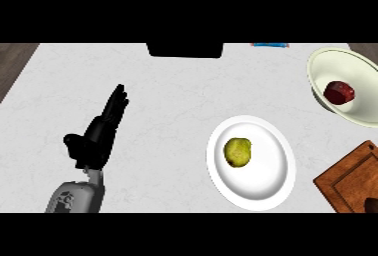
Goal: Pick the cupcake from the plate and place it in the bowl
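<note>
The left hand (100,131) is standing at the left of the counter (148,90), fingers straight and pressed together, pointing up and away from the robot, with the thumb jutting out to its left. It is holding nothing and touching nothing; it is resting.

To the right of that hand, well apart from it and a little nearer the robot, a white plate (269,187) is lying flat. A yellow-green, oval item (238,152) is sitting on the plate, left of the plate's middle. Its long axis is running roughly away from the robot, close to the line of the hand's fingers. It is not resembling a cupcake.

Further right and beyond the plate, the bowl (362,107) is sitting at the counter's far right. A dark red object (339,92) is already lying inside it. This may be the cupcake; its identity is not certain.

A wooden board (347,180) is lying at the lower right, just beside the plate.

The right hand is not showing in the view. Judged from position, everything the task concerns is lying to the right of the visible hand, so a right-side reach is looking shorter.
</note>
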